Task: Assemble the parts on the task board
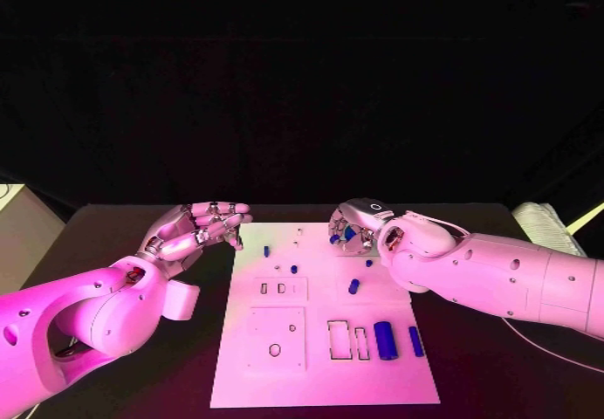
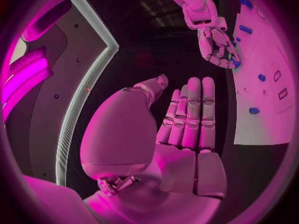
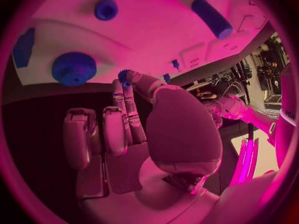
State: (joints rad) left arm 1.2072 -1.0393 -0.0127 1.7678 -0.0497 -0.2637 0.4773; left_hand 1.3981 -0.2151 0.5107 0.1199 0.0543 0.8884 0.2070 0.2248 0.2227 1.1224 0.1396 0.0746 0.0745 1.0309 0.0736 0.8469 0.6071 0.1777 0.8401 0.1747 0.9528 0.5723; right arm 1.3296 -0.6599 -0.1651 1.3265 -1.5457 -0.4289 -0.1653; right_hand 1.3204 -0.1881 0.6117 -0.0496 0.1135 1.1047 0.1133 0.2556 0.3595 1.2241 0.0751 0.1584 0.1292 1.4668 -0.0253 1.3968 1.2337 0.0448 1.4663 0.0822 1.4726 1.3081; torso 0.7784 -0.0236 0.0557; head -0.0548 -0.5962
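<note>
Nearest me on the white board (image 1: 378,384) two blue rods (image 1: 387,340) lie side by side, long axes running away from me, beside rectangular slots. A shorter blue peg (image 1: 355,285) lies tilted mid-board. My right hand (image 1: 359,225) hovers over the far edge, pinching a small blue ridged knob (image 3: 124,76) between thumb and finger. My left hand (image 1: 202,229) hangs beside the board's left edge, fingers apart, holding nothing.
</note>
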